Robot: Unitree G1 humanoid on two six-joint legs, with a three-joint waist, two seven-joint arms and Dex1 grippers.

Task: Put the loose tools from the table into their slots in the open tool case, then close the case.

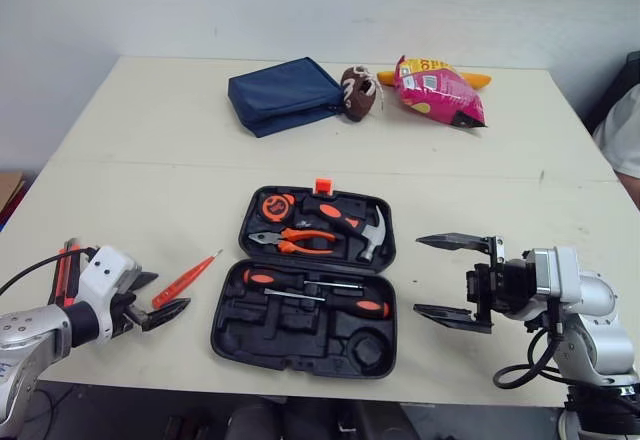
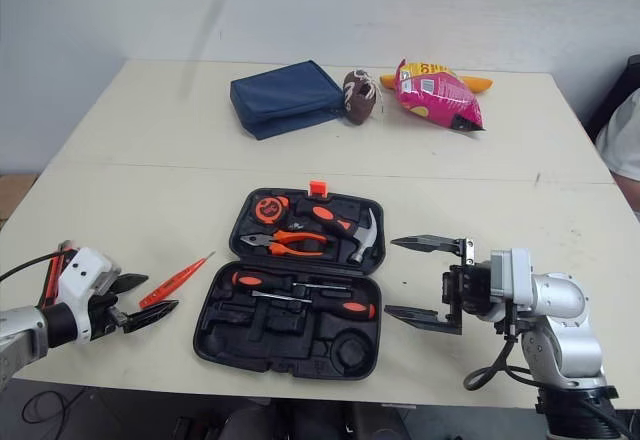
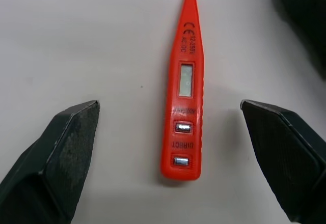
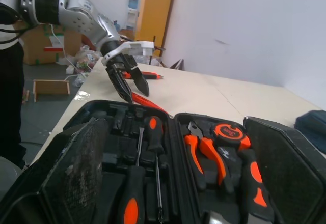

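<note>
Left gripper (image 1: 165, 296) hangs low over the table (image 1: 150, 140) with its fingers spread wide and nothing gripped between them. The tester (image 3: 186, 112) lies flat on the table just left of the case (image 1: 222, 310). Its butt end sits between my fingertips and its tip points away from me. My right gripper (image 1: 420, 276) waits just right of the case, also spread and empty.

To take the tester well, I judge I should come straight down and centre on the thick body near its two metal buttons. I would close across the narrow sides. The tester is thin and lies flush, so my fingertips have to reach the tabletop or they will slide over it. A gentle squeeze should do, since the shell looks like plastic. Gripping it square along its length will make it easier to line up with a slot.

The wrist view cuts off the tester's metal tip. Another orange-and-black tool (image 1: 68, 270) lies behind my left wrist, partly covered, and I cannot tell what it is. The case's near half has several empty recesses, but I cannot make out which one fits the tester.
</note>
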